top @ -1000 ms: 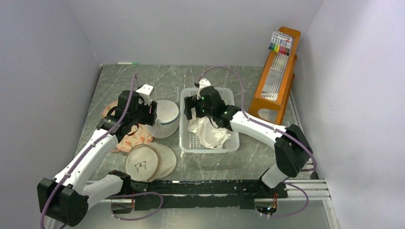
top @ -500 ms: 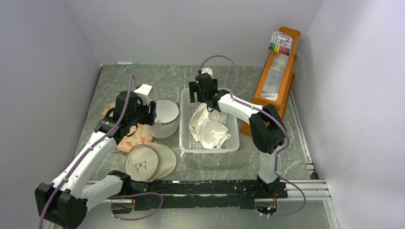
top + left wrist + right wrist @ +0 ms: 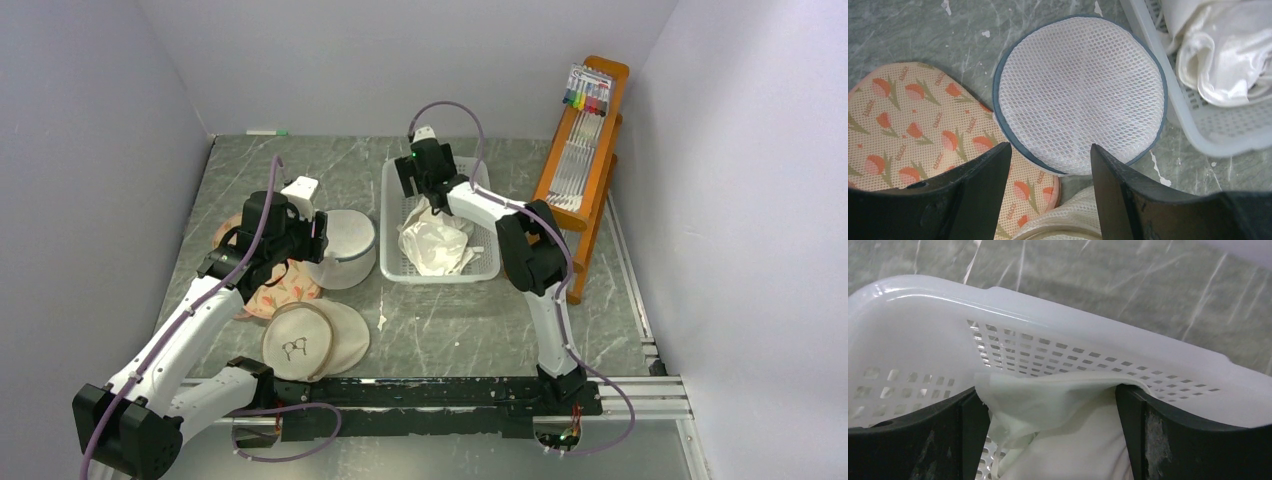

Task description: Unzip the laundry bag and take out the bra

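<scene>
The small white mesh drum-shaped laundry bag lies round face up just beyond the left gripper, whose jaws are spread. The right gripper, seemingly parted around crumpled white cloth, sits well apart. The bra is unseen.

Grey marble table carries laundry bag, flowered pad, beige pouch, white basket, orange rack at right.

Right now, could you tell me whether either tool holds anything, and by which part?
Nothing is held: the left tool is open above the white mesh laundry bag, the right tool open around pale cloth.
</scene>
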You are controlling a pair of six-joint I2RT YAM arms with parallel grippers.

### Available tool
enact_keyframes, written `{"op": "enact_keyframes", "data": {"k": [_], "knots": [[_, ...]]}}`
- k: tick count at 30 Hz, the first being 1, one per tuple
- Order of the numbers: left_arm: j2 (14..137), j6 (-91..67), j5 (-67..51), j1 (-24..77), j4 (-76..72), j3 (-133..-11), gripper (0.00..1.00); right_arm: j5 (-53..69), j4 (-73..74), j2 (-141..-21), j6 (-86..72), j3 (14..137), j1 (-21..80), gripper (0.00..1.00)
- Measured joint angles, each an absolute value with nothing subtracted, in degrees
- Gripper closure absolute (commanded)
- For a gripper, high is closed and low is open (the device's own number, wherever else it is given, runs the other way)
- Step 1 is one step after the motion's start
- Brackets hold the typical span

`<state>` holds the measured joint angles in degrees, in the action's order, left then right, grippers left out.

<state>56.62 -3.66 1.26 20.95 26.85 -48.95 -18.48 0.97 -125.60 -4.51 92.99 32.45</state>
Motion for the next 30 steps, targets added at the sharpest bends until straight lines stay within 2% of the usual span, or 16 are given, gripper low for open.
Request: {"op": "enact_keyframes", "data": {"k": [7,14,19,25,30], "knots": [[56.6,-3.7,1.3,21.0,26.9,-48.9,0.3,-19.8,4.7,-124.7,-1.0,98.5,32.9,0.09],[55.7,-3.9,3.3,21.0,26.9,-48.9,0.28,-23.7,10.0,-107.2,-1.2,92.3,45.1,0.1],[51.8,-4.3,6.2,21.1,26.9,-48.9,0.27,-14.6,7.2,-92.7,-7.1,81.1,48.2,0.19],[49.0,-4.6,9.1,21.1,26.9,-48.9,0.25,-0.5,0.1,-87.0,-17.7,65.6,48.7,0.45],[47.9,-4.8,10.5,21.1,26.9,-48.6,0.25,7.5,-7.2,-87.3,-25.4,55.0,52.8,0.49]]}}
